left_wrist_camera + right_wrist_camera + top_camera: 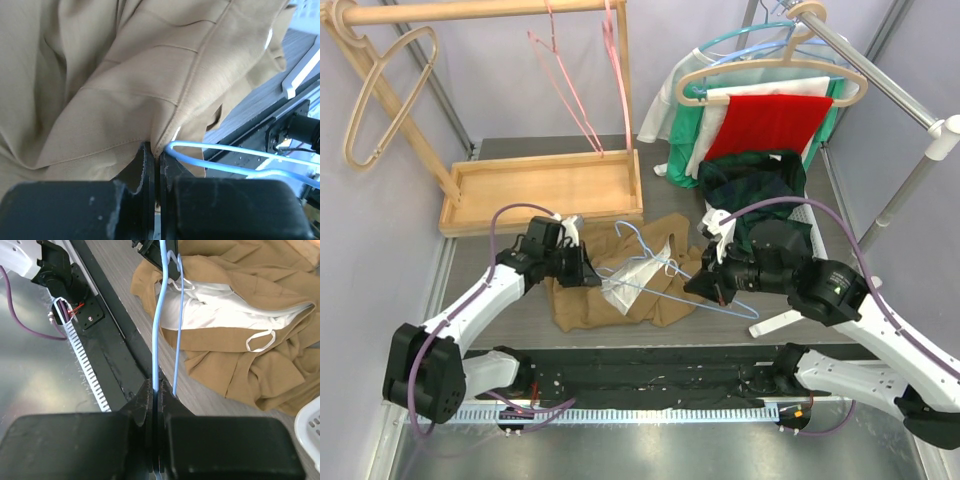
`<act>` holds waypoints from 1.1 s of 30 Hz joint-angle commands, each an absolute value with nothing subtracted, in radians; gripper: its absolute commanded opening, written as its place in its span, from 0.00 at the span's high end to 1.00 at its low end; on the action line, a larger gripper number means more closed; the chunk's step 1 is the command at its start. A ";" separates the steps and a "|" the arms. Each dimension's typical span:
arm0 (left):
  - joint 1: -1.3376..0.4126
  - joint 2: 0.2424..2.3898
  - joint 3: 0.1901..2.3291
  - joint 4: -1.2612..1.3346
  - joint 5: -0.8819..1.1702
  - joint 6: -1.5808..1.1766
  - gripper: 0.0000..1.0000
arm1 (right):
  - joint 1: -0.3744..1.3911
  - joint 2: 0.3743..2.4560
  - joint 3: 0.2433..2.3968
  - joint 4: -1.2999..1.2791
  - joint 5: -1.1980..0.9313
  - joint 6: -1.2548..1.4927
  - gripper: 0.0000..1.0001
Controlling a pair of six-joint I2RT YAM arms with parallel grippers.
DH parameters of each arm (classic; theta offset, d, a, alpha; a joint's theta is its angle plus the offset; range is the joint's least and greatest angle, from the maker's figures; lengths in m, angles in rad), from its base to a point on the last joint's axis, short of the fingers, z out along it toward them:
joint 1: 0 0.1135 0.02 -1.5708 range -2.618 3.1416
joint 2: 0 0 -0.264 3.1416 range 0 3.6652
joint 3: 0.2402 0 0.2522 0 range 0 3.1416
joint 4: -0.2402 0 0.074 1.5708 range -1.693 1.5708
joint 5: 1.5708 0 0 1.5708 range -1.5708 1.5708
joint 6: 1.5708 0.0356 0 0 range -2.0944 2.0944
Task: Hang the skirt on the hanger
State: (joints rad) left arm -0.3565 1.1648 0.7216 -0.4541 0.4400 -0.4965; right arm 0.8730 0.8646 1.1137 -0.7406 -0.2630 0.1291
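Observation:
A tan skirt (pixel 650 285) with white lining lies crumpled on the grey table; it also shows in the left wrist view (pixel 130 75) and the right wrist view (pixel 250 340). A light blue wire hanger (pixel 665 272) lies across it. My left gripper (pixel 592 270) is shut on a fold of the skirt's edge (pixel 156 150), with the hanger wire (pixel 215 150) right beside its right finger. My right gripper (pixel 708 290) is shut on the hanger's wire (pixel 156 330), which runs away toward the skirt.
A wooden tray (pixel 545 190) with a wooden rack and pink hangers stands at the back left. A white basket (pixel 790 215) holding dark green cloth is at the right, under a rail with hung clothes (pixel 765 110). The table's black front rail (pixel 650 375) lies near.

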 commanded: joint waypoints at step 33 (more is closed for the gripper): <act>-0.350 1.192 0.877 -0.570 0.298 -0.522 0.50 | 0.876 0.887 1.046 -0.624 -0.315 0.198 0.99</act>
